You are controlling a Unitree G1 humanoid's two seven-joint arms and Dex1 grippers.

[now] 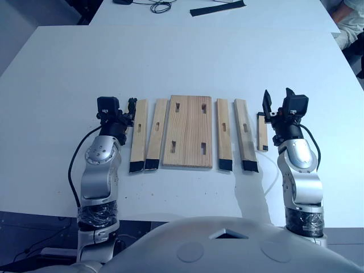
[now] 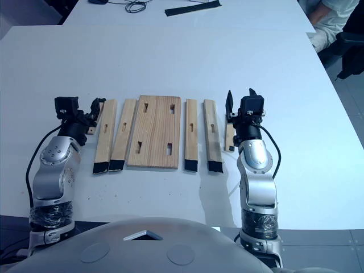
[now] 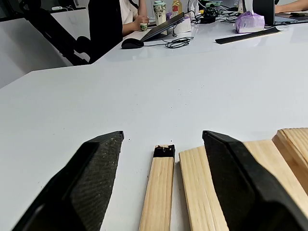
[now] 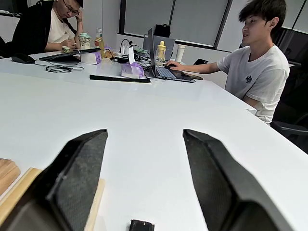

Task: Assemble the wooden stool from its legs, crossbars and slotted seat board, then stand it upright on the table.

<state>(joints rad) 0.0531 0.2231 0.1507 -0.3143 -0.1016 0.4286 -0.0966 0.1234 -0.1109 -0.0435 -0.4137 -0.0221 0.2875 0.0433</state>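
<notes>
The left gripper, fingers spread wide, sits low over the dark-tipped far end of a thin crossbar at the left end of a row of parts. The right gripper, also spread, sits by the far end of the other crossbar at the right end. Between them, flat on the white table, lie two legs, the slotted seat board, then two more legs.

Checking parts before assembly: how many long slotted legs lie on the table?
4: two legs left of the seat board, two right of it, lying flat; none seems hidden.
</notes>
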